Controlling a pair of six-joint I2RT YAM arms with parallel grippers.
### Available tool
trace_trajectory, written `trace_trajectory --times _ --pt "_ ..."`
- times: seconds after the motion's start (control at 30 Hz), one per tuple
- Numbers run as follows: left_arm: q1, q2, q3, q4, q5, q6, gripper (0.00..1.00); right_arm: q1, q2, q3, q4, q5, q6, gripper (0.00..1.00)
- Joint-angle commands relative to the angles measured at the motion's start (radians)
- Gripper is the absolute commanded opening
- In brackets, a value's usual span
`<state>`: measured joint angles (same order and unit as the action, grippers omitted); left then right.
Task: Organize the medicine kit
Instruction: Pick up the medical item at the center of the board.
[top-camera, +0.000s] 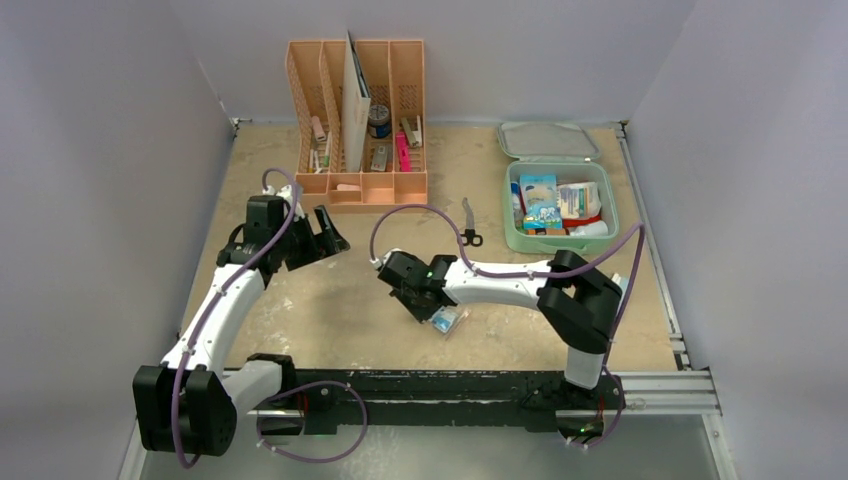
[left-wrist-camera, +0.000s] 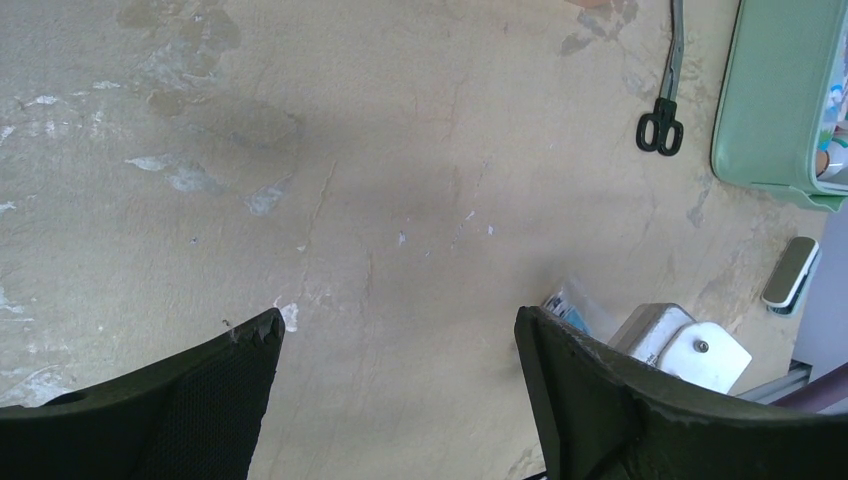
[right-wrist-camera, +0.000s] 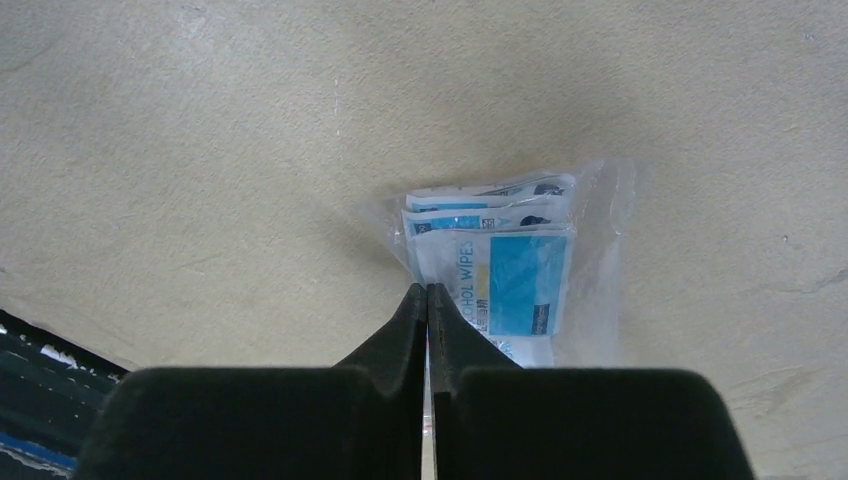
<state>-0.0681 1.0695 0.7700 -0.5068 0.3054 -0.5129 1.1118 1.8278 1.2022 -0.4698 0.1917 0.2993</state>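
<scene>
Fingers of the right gripper (right-wrist-camera: 428, 290) are seen pressed together, with almost no gap, at the near edge of a clear bag of alcohol wipes (right-wrist-camera: 500, 270). The film of the bag seems to be pinched between the tips, though this is not fully certain from the wrist view. Several blue and white sachets are packed inside the bag, which lies on the beige table (top-camera: 330, 310) near the middle, in front of the arm bases. The left gripper (left-wrist-camera: 395, 325) is held wide open over bare table surface, and nothing is found between its fingers. The medicine kit (top-camera: 512, 215) is placed at the far right part of the table, well apart from both grippers. Its lid (top-camera: 548, 140) is folded back toward the rear wall, so the mint-green case is open. Inside it a blue and white box (top-camera: 540, 200), a white box with red print (top-camera: 578, 198) and other small packs are stored closely together. A pair of black-handled scissors (top-camera: 468, 228) lies just left of the kit. A peach-orange slotted organizer (top-camera: 310, 100) is located at the back, left of the kit, with a flat white item standing in one slot and small things in the others.
</scene>
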Motion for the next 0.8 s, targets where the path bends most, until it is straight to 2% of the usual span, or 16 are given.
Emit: trace_trajectory --times 0.0,0.27,0.5,0.77 --pt "-0.006 -0.002 -0.008 0.008 -0.01 -0.01 0.85 -0.001 -0.027 0.051 -0.066 -0.001 0.018 0.0" --pt "-0.014 -0.023 -0.016 0.008 -0.004 -0.009 0.85 -0.011 -0.101 0.059 -0.082 0.016 -0.003 0.0" --pt "-0.018 0.011 0.001 0.014 0.006 -0.007 0.85 -0.073 -0.216 0.068 -0.102 0.007 -0.075 0.0" --pt "-0.018 -0.024 -0.007 0.009 0.008 0.004 0.86 -0.312 -0.339 0.15 -0.217 0.03 -0.112 0.0"
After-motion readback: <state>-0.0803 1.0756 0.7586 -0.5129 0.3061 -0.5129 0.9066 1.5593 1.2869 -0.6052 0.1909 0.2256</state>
